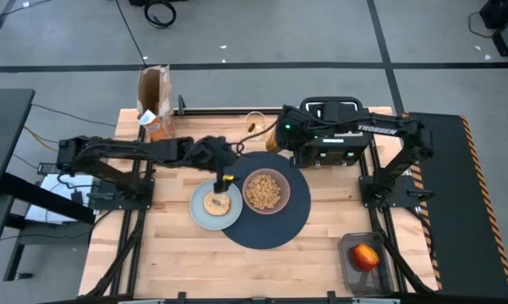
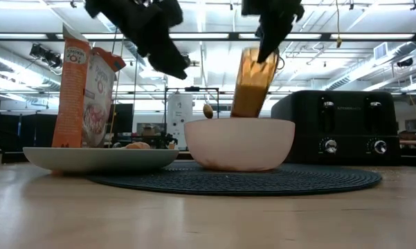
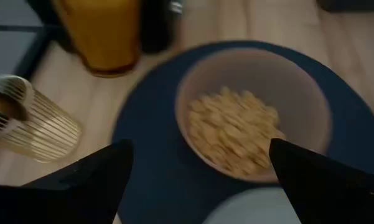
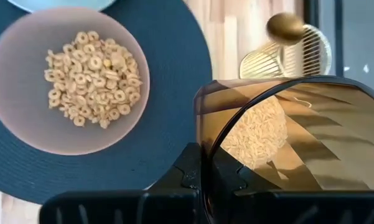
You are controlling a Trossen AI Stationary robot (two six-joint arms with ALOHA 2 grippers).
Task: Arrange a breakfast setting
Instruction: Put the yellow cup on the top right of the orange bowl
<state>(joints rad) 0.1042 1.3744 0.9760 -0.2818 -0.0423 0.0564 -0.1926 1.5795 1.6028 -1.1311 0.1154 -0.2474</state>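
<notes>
A pinkish bowl [image 1: 264, 191] of cereal [image 4: 90, 78] stands on the round navy placemat [image 1: 270, 228]. Left of it, a pale plate [image 1: 204, 216] partly on the mat carries a bagel [image 1: 217, 203]. My left gripper [image 1: 225, 176] hangs open above the plate's far edge, holding nothing; its fingers [image 3: 93, 180] frame the bowl [image 3: 255, 112]. My right gripper [image 2: 268, 34] is shut on the amber tumbler [image 2: 252, 83] just beyond the mat's far edge. The gold spoon [image 4: 285, 28] rests in a wire holder [image 4: 299, 56] behind it. A red apple [image 1: 365, 256] lies at the near right. My right gripper pinches the tumbler's wall at its rim [image 4: 206, 146], one finger inside the glass and one outside. The fingers come from above, slanting down. The tumbler hangs tilted below them, its base [image 2: 247, 111] lifted clear of the table.
The orange cereal box [image 1: 156, 105] stands at the far left of the table. A black toaster [image 2: 346, 128] sits at the far right under my right arm. Bare wood lies along the near edge [image 1: 177, 262].
</notes>
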